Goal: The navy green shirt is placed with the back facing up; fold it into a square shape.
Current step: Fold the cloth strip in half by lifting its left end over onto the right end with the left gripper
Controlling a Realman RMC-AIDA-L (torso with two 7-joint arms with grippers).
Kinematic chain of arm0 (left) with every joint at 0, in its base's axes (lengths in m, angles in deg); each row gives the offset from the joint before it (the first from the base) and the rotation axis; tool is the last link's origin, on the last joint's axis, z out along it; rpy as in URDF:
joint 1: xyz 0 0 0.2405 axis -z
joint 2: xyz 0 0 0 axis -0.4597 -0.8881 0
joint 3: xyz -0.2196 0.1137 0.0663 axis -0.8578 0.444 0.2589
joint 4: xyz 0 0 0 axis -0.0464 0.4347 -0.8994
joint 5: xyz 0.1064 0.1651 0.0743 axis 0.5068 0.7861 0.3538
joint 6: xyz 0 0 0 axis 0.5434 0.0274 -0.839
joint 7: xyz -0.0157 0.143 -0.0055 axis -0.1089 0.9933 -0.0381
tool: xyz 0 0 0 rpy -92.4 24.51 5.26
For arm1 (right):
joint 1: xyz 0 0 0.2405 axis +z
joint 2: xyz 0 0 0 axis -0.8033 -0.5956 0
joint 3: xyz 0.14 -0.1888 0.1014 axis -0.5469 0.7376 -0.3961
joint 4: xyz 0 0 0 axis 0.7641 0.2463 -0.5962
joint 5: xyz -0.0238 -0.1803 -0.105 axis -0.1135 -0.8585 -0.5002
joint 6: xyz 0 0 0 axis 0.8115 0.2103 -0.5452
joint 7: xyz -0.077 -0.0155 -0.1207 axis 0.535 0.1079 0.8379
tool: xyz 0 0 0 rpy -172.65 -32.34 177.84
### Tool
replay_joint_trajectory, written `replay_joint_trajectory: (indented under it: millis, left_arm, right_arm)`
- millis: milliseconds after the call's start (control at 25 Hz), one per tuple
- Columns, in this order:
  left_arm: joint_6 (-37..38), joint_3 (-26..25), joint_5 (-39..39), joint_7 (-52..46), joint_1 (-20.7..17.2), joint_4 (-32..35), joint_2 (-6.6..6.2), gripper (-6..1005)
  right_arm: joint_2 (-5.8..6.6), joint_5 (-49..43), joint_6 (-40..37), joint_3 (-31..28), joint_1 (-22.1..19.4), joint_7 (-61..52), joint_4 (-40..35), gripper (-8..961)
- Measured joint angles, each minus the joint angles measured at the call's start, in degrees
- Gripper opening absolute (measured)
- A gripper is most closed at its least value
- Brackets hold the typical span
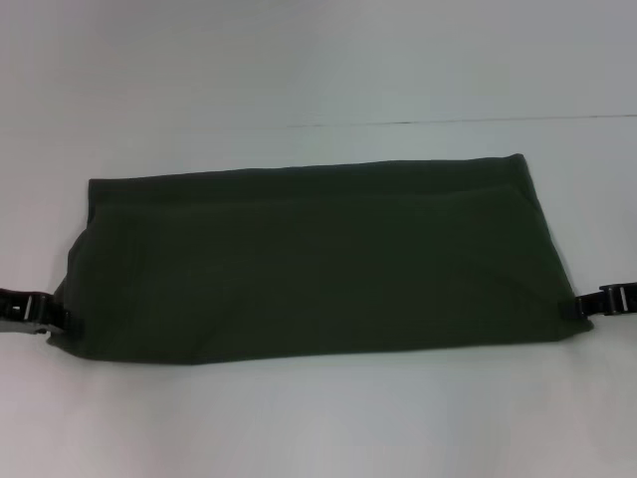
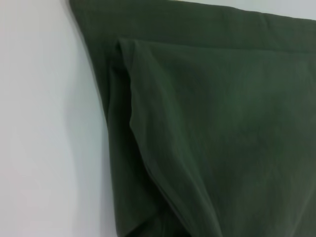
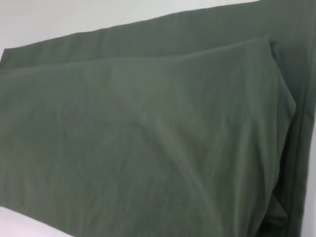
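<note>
A white table (image 1: pixel 318 60) fills the whole head view, with a thin dark line across it in the upper right of the frame. Directly on the table lies the navy green shirt (image 1: pixel 318 264), folded to a wide band that goes from the left part to the right part of the frame, in the middle height. Its plain side is up. In both wrist views one sees a second layer of cloth over the lower one, its edge a little inside the lower layer's edge.
</note>
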Motion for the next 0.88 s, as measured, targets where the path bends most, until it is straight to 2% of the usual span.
replay_joint_trajectory:
  millis: [80,520,720,880]
  left_arm:
    - [0.05,0.00,0.00,-0.03,0.07,0.10,-0.02,88]
    - [0.44,0.00,-0.07,-0.06,0.60,0.24,-0.32,84]
    - [0.50,0.00,-0.08,0.04,0.60,0.24,-0.32,87]
    - [1.03,-0.04,-0.46,-0.04,0.69,0.24,-0.36,95]
  right_arm:
    - [0.17,-0.12,-0.38,0.00,0.08,-0.13,-0.04,118]
    - [1.14,0.03,-3.08,-1.18,-0.19,-2.55,-4.72,121]
    - [2.10,0.05,-4.36,-2.92,0.53,-3.19,-5.22,181]
    - [2.26,0.05,-4.49,-2.97,1.05,-3.25,-5.20,340]
